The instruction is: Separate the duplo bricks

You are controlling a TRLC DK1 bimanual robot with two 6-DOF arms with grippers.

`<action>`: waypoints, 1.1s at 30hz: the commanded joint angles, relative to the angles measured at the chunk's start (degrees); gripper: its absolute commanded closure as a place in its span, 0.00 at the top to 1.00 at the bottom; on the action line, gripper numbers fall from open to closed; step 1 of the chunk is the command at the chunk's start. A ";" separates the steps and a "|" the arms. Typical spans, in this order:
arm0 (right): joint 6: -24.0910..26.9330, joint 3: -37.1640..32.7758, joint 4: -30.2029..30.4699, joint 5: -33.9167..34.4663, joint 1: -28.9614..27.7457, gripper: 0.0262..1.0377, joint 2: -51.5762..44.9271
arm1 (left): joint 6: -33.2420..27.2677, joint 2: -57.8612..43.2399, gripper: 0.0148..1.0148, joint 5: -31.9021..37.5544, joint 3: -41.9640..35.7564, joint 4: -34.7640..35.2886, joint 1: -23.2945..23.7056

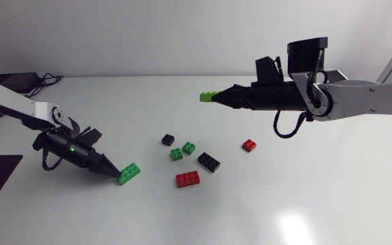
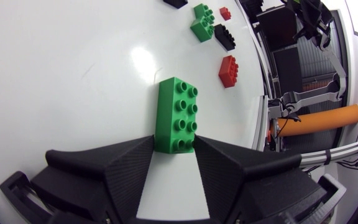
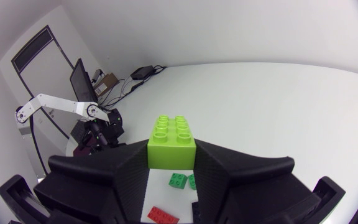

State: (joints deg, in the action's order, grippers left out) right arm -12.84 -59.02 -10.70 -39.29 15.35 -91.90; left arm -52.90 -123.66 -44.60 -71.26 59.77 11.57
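A dark green brick [image 1: 129, 173] lies flat on the white table [image 1: 305, 197], studs up. My left gripper [image 1: 113, 172] rests low at its near end. In the left wrist view the green brick [image 2: 178, 115] has that end between the fingertips of the left gripper [image 2: 174, 148], which are closed on it, so the brick is held. My right gripper [image 1: 218, 99] hangs well above the table, shut on a lime brick [image 1: 207, 97]. The right wrist view shows the lime brick [image 3: 173, 142] clamped between both fingers of the right gripper [image 3: 173, 163].
Between the arms, loose bricks lie on the table: a small black one [image 1: 167, 139], two small green ones [image 1: 176, 154] [image 1: 189, 147], a longer black one [image 1: 209, 162], a red one [image 1: 188, 179] and a small red one [image 1: 249, 145]. Cables lie at the far left corner [image 1: 26, 82].
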 commanded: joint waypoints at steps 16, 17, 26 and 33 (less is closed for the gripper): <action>0.80 -1.27 1.91 0.18 0.20 0.09 -0.56 | 3.42 15.55 0.50 11.46 3.76 -14.24 1.00; 0.89 -1.36 2.09 0.18 0.11 0.09 -0.56 | 4.04 17.40 0.52 11.90 4.56 -15.73 0.29; 2.12 -0.92 3.32 -0.18 -0.33 0.09 0.05 | 6.32 17.48 0.52 14.19 4.38 -17.40 -2.70; 2.56 -1.09 3.93 -0.26 -0.06 0.09 0.14 | 7.29 21.18 0.52 17.88 9.13 -21.89 -4.45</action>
State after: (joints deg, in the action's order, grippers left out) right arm -11.07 -59.35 -7.57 -39.07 15.38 -91.90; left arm -46.68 -104.53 -27.59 -64.86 38.57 8.03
